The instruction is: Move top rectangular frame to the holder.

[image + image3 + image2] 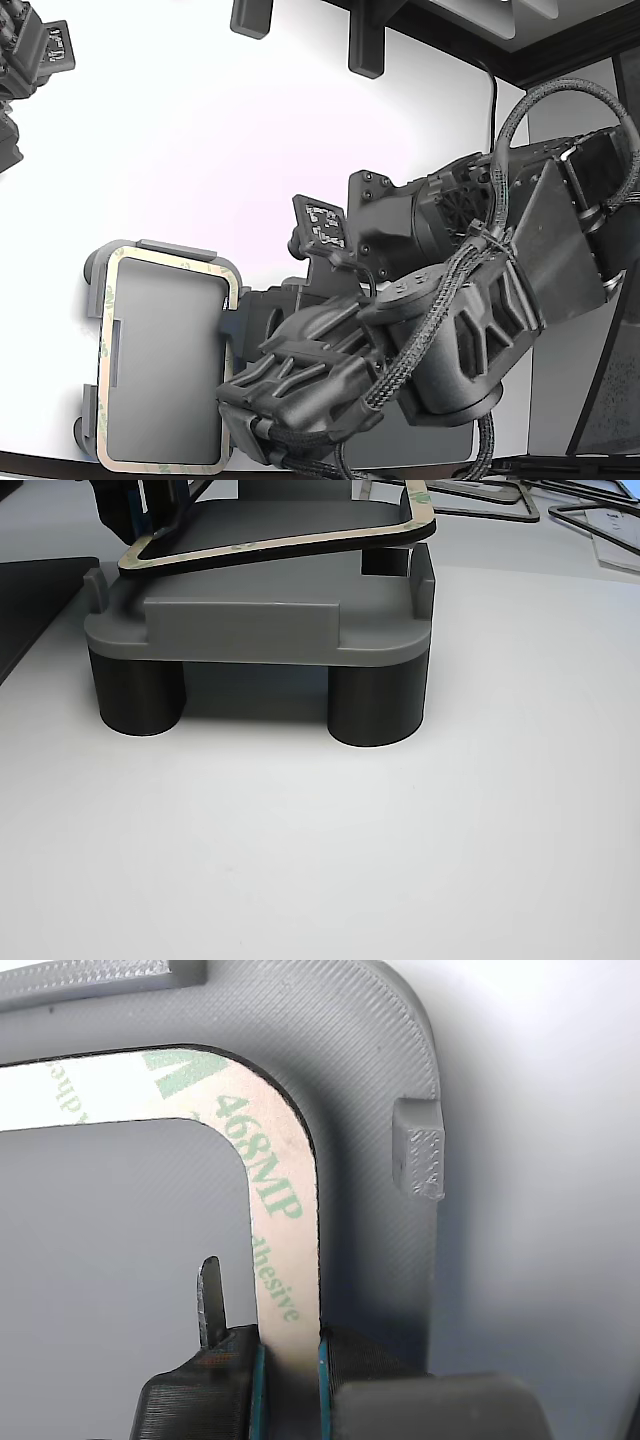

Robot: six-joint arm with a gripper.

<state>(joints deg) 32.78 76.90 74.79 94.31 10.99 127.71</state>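
Observation:
The top rectangular frame, a thin beige outline with green print, lies over the holder, a light grey tray at the exterior view's lower left. My gripper is shut on the frame's side nearest the arm. In the wrist view, its teal-padded fingers pinch the frame strip just below a rounded corner, inside the holder's rim and beside a raised tab. In the other view, the frame hangs tilted just above the holder, with the gripper at one end.
The holder stands on dark round feet on a white table. A dark mat lies beside it, and more frames lie behind. A second arm's part and dark fixtures sit along the table's far side.

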